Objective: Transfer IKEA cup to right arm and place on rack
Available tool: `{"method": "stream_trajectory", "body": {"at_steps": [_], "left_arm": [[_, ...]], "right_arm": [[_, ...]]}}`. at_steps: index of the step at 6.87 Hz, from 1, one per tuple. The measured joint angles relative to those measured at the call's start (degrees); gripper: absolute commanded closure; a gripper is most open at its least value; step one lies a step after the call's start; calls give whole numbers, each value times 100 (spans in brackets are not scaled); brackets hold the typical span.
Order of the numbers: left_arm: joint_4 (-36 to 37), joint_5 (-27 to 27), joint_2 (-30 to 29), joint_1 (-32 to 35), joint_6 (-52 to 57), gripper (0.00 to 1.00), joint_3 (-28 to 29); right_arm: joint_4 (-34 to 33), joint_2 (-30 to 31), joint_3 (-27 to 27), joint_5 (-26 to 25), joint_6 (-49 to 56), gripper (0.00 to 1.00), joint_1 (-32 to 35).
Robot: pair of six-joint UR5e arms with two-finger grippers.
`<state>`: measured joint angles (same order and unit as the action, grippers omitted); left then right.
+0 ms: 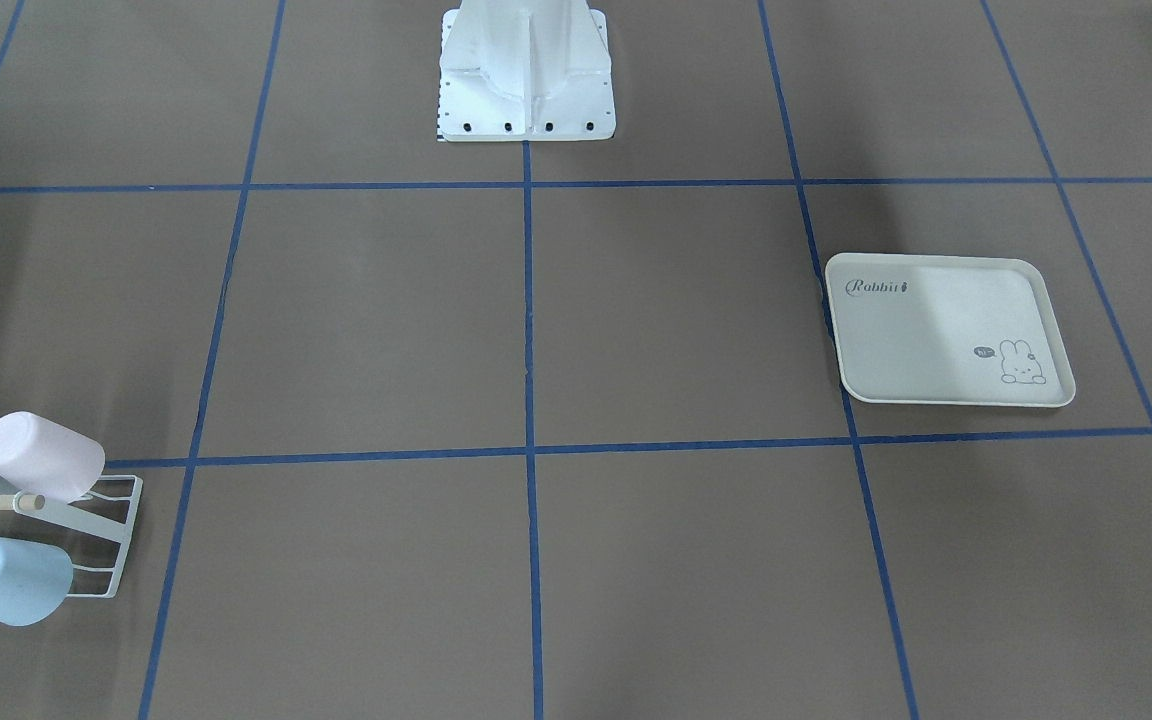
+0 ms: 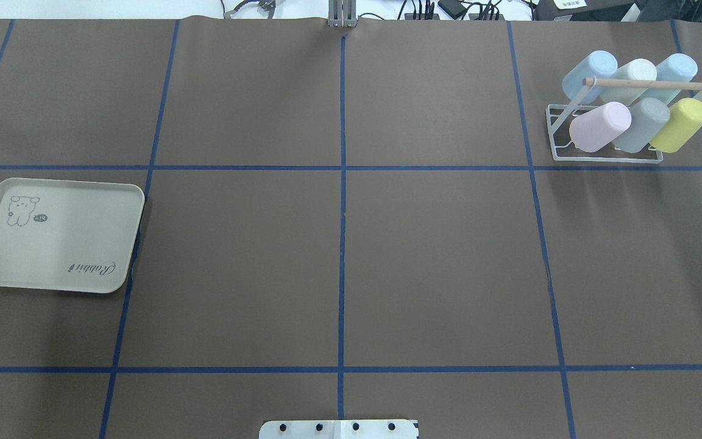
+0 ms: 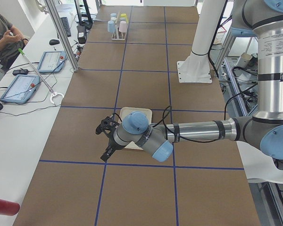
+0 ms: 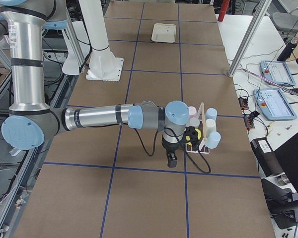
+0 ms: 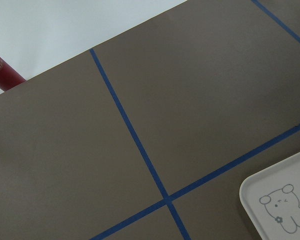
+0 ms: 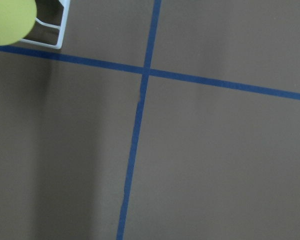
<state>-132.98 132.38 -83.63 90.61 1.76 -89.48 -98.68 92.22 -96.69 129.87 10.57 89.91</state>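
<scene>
**Grippers.** The left gripper [image 3: 107,141] and the right gripper [image 4: 172,159] appear only in the side views, and both claws are spread wide open. No cup is seen at either one.

**Positions.** In the right side view, the right gripper hangs pointed down at the table [image 2: 436,256], just beside the rack [image 2: 607,158], at about 8 o'clock of it. The yellow cup [image 6: 7,20] and a rack corner are caught at 10 o'clock of the right wrist view. This placement is judged to keep the fingers free of the pegs. In the left side view, the left gripper is held near the tray [image 2: 58,244], at about 8 o'clock of it.

**Task item.** Six cups [image 2: 599,127] are seen overhead, all on the rack at 2 o'clock of the table, three on each side of the wooden rod [image 2: 649,83]. Each is tilted mouth-down over a peg, so that it is held without a grip. Which cup is the one transferred cannot be told.

**Assessment.** The placing is judged done.
</scene>
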Motion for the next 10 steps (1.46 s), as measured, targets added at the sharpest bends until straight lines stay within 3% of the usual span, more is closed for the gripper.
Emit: {"method": "stream_trajectory", "body": {"at_steps": [2,4,7,10], "left_arm": [[87,-6,-7,0,45,0,282],[600,-7,-37,-49,152,0,214],[2069,-17,-42,-91,625,0,-436],[2889,-118,-31,-112,818,0,-900]], "right_arm": [[-1,59,85,-1,-39,0,0],[-6,59,21,92,-110,0,0],[-2,-1,-196,461,-573,0,0],[-11,-72,-211,617,-675,0,0]]}}
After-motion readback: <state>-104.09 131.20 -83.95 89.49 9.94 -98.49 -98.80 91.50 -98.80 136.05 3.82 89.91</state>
